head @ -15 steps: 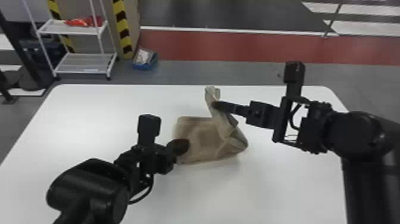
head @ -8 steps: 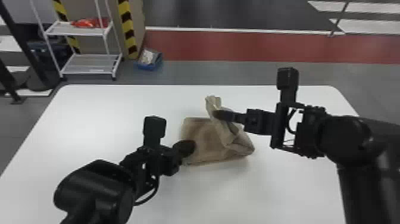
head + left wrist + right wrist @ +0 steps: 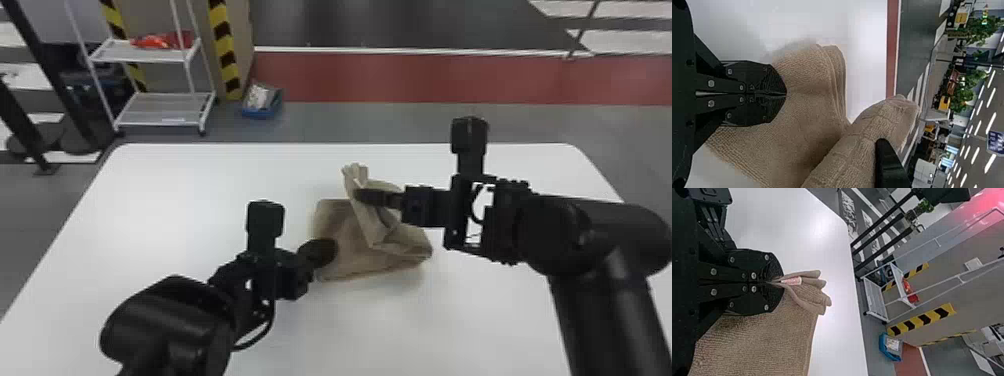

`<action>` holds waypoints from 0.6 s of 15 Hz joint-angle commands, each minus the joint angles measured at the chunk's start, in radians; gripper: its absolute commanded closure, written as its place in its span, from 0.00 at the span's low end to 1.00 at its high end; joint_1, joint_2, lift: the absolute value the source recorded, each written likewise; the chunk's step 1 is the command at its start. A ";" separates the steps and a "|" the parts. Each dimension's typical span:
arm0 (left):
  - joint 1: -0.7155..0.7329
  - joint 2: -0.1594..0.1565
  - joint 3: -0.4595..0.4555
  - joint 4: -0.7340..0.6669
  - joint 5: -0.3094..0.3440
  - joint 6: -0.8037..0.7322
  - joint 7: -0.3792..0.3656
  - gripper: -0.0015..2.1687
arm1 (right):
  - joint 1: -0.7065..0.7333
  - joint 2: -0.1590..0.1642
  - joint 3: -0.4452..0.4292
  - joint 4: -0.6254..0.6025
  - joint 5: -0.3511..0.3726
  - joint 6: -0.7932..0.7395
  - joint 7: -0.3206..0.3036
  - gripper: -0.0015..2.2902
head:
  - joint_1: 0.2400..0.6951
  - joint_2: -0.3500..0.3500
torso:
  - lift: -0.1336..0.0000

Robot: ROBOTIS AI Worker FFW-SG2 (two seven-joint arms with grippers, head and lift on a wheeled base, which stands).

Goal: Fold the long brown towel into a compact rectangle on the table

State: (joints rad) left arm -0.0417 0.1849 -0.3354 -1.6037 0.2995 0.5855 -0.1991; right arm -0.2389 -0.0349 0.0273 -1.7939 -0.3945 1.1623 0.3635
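Near the middle of the head view, the brown towel sits bunched and partly folded on the white table. The right gripper, at centre, pinches its raised layered end. Just below centre, the left gripper has its fingers pressed together over the towel's left side.

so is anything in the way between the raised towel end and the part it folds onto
The left pincer may be: its closed fingers are at the left part of the towel, where the raised end could need to land. Nothing else visible stands between, and the right pincer grips that end.
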 commanded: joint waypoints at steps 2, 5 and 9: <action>0.000 0.001 -0.001 -0.002 0.010 0.000 0.000 0.95 | 0.007 0.006 0.006 0.031 0.000 -0.022 0.000 0.69 | 1.00 0.49 | 0.07; 0.000 0.001 -0.004 -0.004 0.010 0.000 -0.002 0.95 | 0.003 0.010 0.028 0.062 0.000 -0.071 0.000 0.69 | 1.00 0.50 | 0.07; 0.011 0.002 0.004 -0.012 0.012 0.000 -0.008 0.95 | -0.003 0.018 0.049 0.087 0.008 -0.092 0.000 0.69 | 1.00 0.51 | 0.07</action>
State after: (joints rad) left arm -0.0329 0.1870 -0.3336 -1.6136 0.3110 0.5853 -0.2071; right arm -0.2419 -0.0172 0.0717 -1.7107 -0.3879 1.0712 0.3635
